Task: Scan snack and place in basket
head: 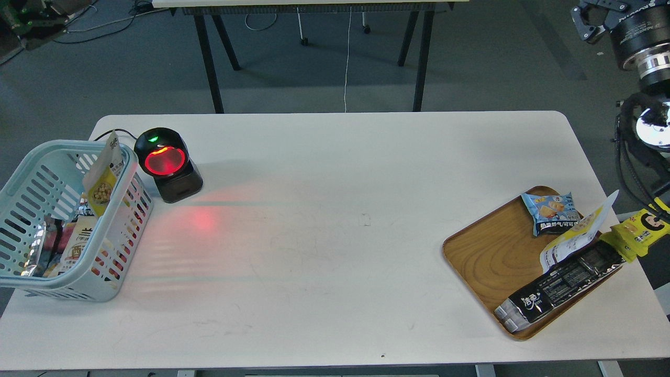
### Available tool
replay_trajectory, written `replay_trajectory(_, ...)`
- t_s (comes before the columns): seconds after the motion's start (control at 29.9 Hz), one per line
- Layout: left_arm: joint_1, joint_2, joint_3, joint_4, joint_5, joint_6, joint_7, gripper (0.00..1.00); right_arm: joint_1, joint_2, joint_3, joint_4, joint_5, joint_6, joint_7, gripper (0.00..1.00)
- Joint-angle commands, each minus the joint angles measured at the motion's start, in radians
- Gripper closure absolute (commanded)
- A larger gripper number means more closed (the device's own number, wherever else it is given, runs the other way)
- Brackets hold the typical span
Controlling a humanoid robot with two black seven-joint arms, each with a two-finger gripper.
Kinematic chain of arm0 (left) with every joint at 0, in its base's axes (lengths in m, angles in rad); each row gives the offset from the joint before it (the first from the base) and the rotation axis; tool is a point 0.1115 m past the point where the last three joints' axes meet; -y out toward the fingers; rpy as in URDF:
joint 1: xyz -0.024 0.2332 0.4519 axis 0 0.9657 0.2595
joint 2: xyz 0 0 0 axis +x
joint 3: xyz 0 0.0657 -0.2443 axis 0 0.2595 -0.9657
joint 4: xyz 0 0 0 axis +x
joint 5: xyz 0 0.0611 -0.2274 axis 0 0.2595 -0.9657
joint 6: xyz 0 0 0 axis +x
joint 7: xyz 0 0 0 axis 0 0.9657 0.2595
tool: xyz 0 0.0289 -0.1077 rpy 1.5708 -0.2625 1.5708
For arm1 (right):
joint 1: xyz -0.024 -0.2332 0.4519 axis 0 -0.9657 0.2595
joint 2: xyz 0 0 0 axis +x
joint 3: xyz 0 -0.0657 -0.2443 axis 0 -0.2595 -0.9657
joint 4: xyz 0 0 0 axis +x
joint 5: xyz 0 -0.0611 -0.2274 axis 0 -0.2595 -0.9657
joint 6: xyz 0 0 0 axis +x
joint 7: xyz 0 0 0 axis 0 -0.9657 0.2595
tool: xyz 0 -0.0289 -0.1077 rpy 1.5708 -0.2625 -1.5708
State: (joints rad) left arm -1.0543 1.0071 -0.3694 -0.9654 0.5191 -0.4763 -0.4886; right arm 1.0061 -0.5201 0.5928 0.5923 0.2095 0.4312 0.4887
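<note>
The snack (101, 179), a yellow-and-white pouch picturing brown nuts, stands upright inside the pale blue basket (62, 283), leaning on its right wall near the far corner. Nothing holds it. A blurred dark part (32, 14) in the top left corner looks like my left arm; its fingers cannot be made out. My right gripper (589, 18) is high at the top right edge, away from the table, empty, its jaws apart and partly cut off by the frame.
A black scanner (167, 163) with a red window stands right of the basket. Other packs lie in the basket. A wooden tray (492, 256) at the right holds a long black packet (560, 285), a blue packet (549, 212) and a white-yellow pouch (574, 236); a yellow cartoon-face packet (639, 230) lies beside it.
</note>
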Motion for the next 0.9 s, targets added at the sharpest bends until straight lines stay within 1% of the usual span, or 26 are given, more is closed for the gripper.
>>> replay_trajectory(0.0, -0.003, -0.154, -0.002, 0.126, -0.285, -0.012, 0.0, 0.01, -0.001, 0.002, 0.015, -0.009, 0.01, 0.006, 0.0, 0.02)
replay_trajectory(0.1, -0.001, -0.266, -0.029, 0.224, -0.45, -0.012, 0.0, 0.01, -0.003, 0.009, 0.016, -0.011, 0.011, 0.0, 0.0, 0.03)
replay_trajectory(0.23, 0.005, -0.389, -0.101, 0.332, -0.588, -0.012, 0.0, 0.01, -0.012, 0.015, 0.036, -0.043, 0.034, -0.005, 0.0, 0.02)
replay_trajectory(0.3, 0.011, -0.439, -0.141, 0.373, -0.62, -0.012, 0.002, 0.01, -0.015, 0.028, 0.057, -0.08, 0.056, 0.007, -0.06, 0.02)
replay_trajectory(0.37, 0.013, -0.493, -0.184, 0.421, -0.643, -0.012, 0.008, 0.01, -0.015, 0.052, 0.08, -0.098, 0.068, 0.02, -0.11, 0.01)
replay_trajectory(0.4, 0.013, -0.525, -0.207, 0.448, -0.659, -0.012, 0.012, 0.01, -0.021, 0.06, 0.093, -0.1, 0.073, 0.033, -0.127, 0.01)
replay_trajectory(0.47, 0.013, -0.577, -0.241, 0.502, -0.686, -0.012, 0.013, 0.01, -0.037, 0.067, 0.111, -0.1, 0.076, 0.055, -0.142, 0.01)
replay_trajectory(0.5, 0.013, -0.599, -0.255, 0.528, -0.697, -0.012, 0.019, 0.01, -0.04, 0.072, 0.116, -0.101, 0.074, 0.055, -0.145, 0.01)
replay_trajectory(0.53, 0.013, -0.62, -0.269, 0.556, -0.711, -0.012, 0.037, 0.01, -0.041, 0.081, 0.116, -0.104, 0.076, 0.055, -0.147, 0.01)
replay_trajectory(0.63, 0.013, -0.663, -0.298, 0.582, -0.748, -0.012, 0.117, 0.01, -0.041, 0.117, 0.127, -0.161, 0.076, 0.057, -0.147, 0.01)
replay_trajectory(0.67, 0.014, -0.674, -0.302, 0.582, -0.757, -0.012, 0.136, 0.01, -0.04, 0.132, 0.139, -0.181, 0.076, 0.057, -0.147, 0.01)
replay_trajectory(0.73, 0.017, -0.685, -0.302, 0.582, -0.76, -0.012, 0.14, 0.01, -0.041, 0.147, 0.16, -0.206, 0.074, 0.057, -0.145, 0.01)
replay_trajectory(0.87, 0.016, -0.68, -0.304, 0.573, -0.761, -0.012, 0.145, 0.01, -0.04, 0.149, 0.163, -0.209, 0.074, 0.057, -0.147, 0.01)
